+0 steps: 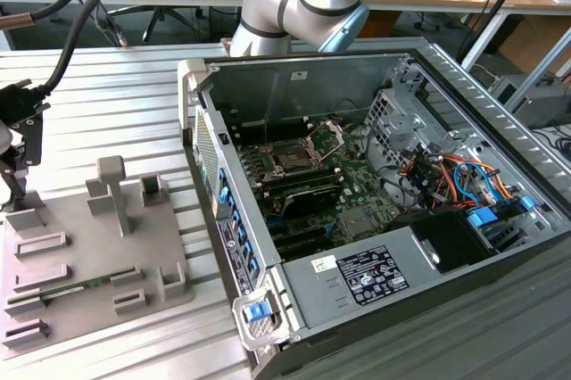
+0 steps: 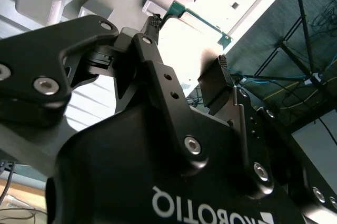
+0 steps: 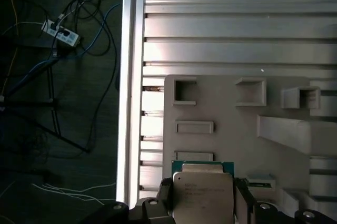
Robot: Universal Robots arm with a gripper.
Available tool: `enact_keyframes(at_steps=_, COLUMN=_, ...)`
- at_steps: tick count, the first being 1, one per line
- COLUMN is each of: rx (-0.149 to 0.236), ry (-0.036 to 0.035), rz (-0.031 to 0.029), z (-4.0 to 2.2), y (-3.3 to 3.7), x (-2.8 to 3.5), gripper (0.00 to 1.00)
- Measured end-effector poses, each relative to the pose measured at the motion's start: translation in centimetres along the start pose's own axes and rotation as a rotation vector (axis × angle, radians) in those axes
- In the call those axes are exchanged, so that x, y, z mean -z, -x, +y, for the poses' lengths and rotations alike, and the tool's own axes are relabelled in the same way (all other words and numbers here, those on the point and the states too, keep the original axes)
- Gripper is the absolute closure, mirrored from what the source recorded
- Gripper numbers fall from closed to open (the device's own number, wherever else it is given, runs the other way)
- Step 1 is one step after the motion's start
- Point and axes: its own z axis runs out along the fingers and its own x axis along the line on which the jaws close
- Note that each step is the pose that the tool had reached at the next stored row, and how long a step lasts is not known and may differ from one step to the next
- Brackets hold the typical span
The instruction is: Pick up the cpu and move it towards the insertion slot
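While you have this item in the tool, log it as follows.

- **Tool:** gripper (image 2: 188, 42), with fingers (image 3: 164, 196) pressed onto two opposite edges of the cpu (image 3: 202, 193).
- **Item:** silver top up, green rim showing in both wrist views. It is held well above the grey parts tray (image 1: 80, 255).
- **Destination:** insertion slot (image 1: 290, 159), frame raised, inside the open computer case (image 1: 500, 121). In the exterior view it lies at roughly 3 o'clock from the tray.
- **Handling, as judged:** hold the chip level and by its edges only, travel slowly, and give the case wall good clearance.
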Motion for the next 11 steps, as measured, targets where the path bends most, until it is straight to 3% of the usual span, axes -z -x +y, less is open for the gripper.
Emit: enact_keyframes(at_steps=11, rx=0.0, ry=-0.0001, rz=0.0001, z=0.01, y=-0.01, x=0.19, gripper=0.45)
